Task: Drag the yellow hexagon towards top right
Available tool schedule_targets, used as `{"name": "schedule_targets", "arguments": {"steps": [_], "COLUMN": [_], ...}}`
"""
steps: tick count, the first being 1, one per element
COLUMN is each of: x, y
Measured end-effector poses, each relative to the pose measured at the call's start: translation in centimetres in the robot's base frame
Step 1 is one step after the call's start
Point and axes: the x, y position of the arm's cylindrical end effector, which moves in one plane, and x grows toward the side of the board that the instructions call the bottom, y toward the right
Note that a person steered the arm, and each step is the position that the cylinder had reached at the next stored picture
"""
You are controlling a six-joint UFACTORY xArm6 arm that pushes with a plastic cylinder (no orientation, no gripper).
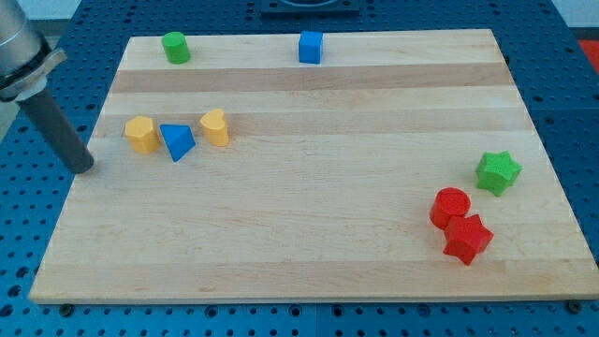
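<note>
Left of the yellow hexagon sits my tip.

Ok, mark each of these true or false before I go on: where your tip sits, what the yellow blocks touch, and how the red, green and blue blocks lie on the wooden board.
1. My tip touches the yellow hexagon block. False: it stands apart, to the view's left of it.
2. The blue triangular block lies between the yellow hexagon and the yellow heart-shaped block. True.
3. The red star block sits near the view's top edge. False: it is at the lower right, against the red cylinder block.
4. The green star block is near the wooden board's right edge. True.
5. The green cylinder block touches the blue cube block. False: they are well apart.
</note>
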Motion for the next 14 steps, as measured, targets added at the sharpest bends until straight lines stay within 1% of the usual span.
{"name": "schedule_targets", "arguments": {"steps": [3, 6, 7, 9, 12, 14], "x": [-4.8, -10.2, -11.0, -11.0, -10.2, -9.4], "y": [7.9, 11.5, 13.2, 19.9, 32.6, 38.6]}}
